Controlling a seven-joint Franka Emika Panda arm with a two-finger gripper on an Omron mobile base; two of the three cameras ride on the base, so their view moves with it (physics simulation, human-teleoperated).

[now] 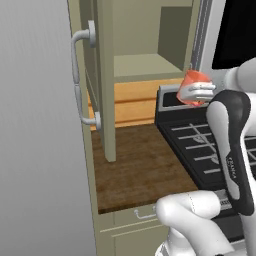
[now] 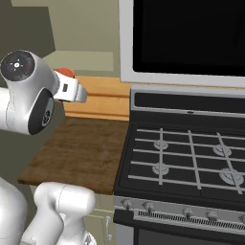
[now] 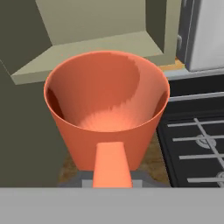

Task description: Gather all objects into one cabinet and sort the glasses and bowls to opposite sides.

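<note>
Cabinet door stands open at left, shelf bare. Gripper is clamped on the handle of an orange cup, carried above the counter left of the stove, in front of the shelf. Recommend keeping the cup level, clearing the door edge, and setting it well to one side.

Matt orange-red cup, wood-grain counter

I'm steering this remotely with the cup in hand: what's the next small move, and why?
Probably carry the orange-red cup forward and left toward the open cabinet's shelf. The gripper is shut on the cup's handle, holding it in the air above the counter left of the stove, in front of the shelf and just below its level.
</note>
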